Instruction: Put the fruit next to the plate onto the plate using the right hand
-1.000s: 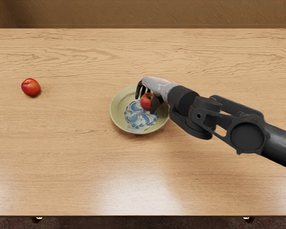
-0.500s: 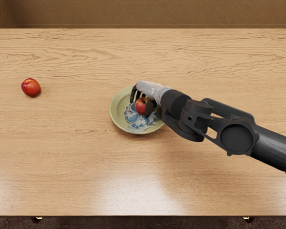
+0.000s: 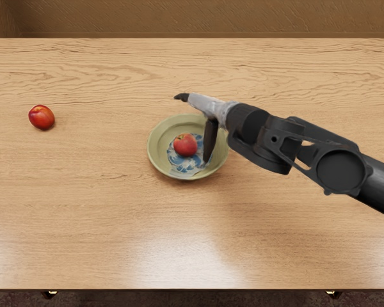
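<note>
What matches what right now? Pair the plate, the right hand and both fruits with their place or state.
1 plate
2 right hand
3 fruit nearest the hand
4 fruit farthest from the hand

a open, fingers spread, holding nothing
b on the table, far left
c on the plate's blue centre
d mid-table, green rim

Pairs: 1-d, 2-a, 3-c, 4-b

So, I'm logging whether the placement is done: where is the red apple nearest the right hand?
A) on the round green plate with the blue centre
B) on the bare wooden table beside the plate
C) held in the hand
A: the red apple lies on the blue centre of the round green plate, and the right hand above it has its fingers spread, holding nothing.
</note>
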`<state>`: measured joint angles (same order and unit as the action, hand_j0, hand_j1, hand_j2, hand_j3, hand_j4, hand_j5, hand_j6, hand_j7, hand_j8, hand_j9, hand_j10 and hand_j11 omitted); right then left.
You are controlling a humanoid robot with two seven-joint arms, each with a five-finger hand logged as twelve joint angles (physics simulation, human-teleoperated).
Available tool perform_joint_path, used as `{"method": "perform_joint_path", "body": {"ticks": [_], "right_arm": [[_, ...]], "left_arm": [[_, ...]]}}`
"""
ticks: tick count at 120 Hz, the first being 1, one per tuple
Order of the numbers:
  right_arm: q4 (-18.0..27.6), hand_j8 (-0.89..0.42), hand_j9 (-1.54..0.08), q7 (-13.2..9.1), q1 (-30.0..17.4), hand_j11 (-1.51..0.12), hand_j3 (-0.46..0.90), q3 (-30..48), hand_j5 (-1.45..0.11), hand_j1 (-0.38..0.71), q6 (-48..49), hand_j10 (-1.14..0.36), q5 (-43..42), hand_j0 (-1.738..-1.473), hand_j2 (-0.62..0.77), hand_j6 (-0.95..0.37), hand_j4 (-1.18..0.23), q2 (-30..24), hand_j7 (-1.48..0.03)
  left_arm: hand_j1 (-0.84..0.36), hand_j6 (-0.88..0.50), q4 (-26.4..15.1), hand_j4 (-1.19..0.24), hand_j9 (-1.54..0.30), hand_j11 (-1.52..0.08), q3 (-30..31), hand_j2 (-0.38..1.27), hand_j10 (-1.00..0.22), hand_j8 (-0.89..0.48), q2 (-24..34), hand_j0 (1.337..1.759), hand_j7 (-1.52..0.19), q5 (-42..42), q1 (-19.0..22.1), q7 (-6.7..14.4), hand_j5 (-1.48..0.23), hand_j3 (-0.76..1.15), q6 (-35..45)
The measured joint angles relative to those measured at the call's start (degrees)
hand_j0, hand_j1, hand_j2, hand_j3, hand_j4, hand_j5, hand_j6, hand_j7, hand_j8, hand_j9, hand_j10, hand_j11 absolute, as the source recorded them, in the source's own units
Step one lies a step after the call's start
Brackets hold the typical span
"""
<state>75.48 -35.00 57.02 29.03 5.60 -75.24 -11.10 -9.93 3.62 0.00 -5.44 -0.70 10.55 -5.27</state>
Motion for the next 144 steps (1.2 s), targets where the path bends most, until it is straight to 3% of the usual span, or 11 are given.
{"method": "perform_joint_path", "body": {"ticks": [27, 74, 106, 144], "right_arm": [[3.7, -0.02, -0.03, 0.0, 0.3, -0.03, 0.0, 3.7, -0.03, -0.33, 4.0, -0.02, 7.2, -1.658, 0.01, -0.02, -0.02, -5.1, -0.03], [5.6, 0.0, 0.0, 0.0, -0.5, 0.0, 0.0, 15.5, 0.0, -0.35, 25.5, 0.0, 35.2, -1.658, 0.0, 0.0, 0.0, -18.3, 0.0], [4.9, 0.0, 0.0, 0.0, -1.5, 0.0, 0.0, 19.2, 0.0, -0.35, 29.1, 0.0, 53.0, -1.658, 0.0, 0.0, 0.0, -27.4, 0.0], [4.7, 0.0, 0.0, 0.0, -4.8, 0.0, 0.0, 19.3, 0.0, -0.35, 29.4, 0.0, 58.6, -1.658, 0.0, 0.0, 0.0, -33.4, 0.0]], "left_arm": [[0.35, 0.0, 0.0, 0.0, 0.0, 0.0, 0.0, 0.0, 0.0, 0.0, 0.0, 1.658, 0.0, 0.0, 0.0, 0.0, 0.0, 0.0, 0.0], [0.35, 0.0, 0.0, 0.0, 0.0, 0.0, 0.0, 0.0, 0.0, 0.0, 0.0, 1.658, 0.0, 0.0, 0.0, 0.0, 0.0, 0.0, 0.0], [0.35, 0.0, 0.0, 0.0, 0.0, 0.0, 0.0, 0.0, 0.0, 0.0, 0.0, 1.658, 0.0, 0.0, -0.1, 0.0, 0.0, 0.0, 0.0], [0.35, 0.0, -0.2, 0.0, 0.0, 0.0, -0.1, 0.0, 0.0, 0.0, 0.0, 1.658, 0.0, 0.0, -0.9, 0.0, 0.0, 0.0, 0.0]]}}
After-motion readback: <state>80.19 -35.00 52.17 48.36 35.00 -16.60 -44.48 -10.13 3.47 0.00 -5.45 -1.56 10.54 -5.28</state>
